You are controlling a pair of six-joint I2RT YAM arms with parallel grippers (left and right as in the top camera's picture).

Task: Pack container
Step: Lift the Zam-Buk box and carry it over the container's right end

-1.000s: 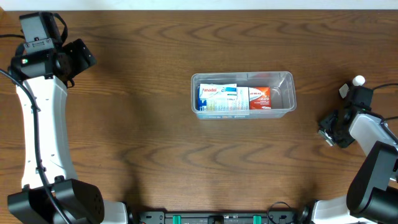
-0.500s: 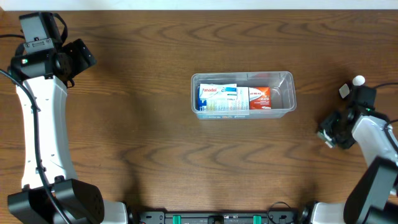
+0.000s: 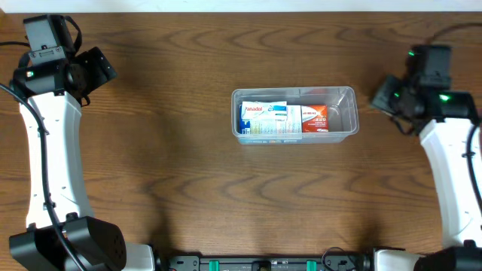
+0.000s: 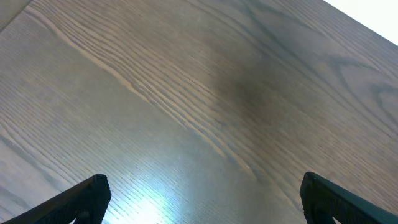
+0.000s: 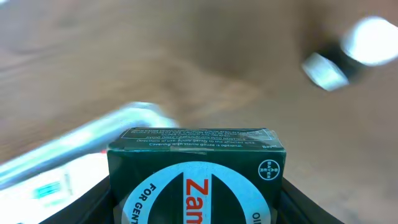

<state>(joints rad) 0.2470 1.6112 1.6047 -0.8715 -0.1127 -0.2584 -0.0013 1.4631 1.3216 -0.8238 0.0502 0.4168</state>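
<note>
**Delivery is almost there**

The right hand (image 3: pixel 392 96), grasping a dark green box (image 5: pixel 196 180), has swung across the counter (image 3: pixel 188 188). The container (image 3: pixel 343 113) now lies just beside it, so dropping seems next. The left hand (image 3: pixel 94 68) stays released, well apart.

The table (image 3: pixel 173 173) was dark wood with bold grain, smooth and faintly shiny where light pooled. The container (image 3: pixel 235 113) was clear, glossy plastic. Inside it, the blue box (image 3: pixel 263 120) and, at its three o'clock, the orange box (image 3: pixel 315 119) looked like printed card. The green box (image 5: pixel 196 180) was card too, slightly glossy. The left arm (image 3: pixel 49 150) at nine o'clock and the right arm (image 3: pixel 452 173) at three o'clock had smooth white plastic shells with matt black joints.
</note>
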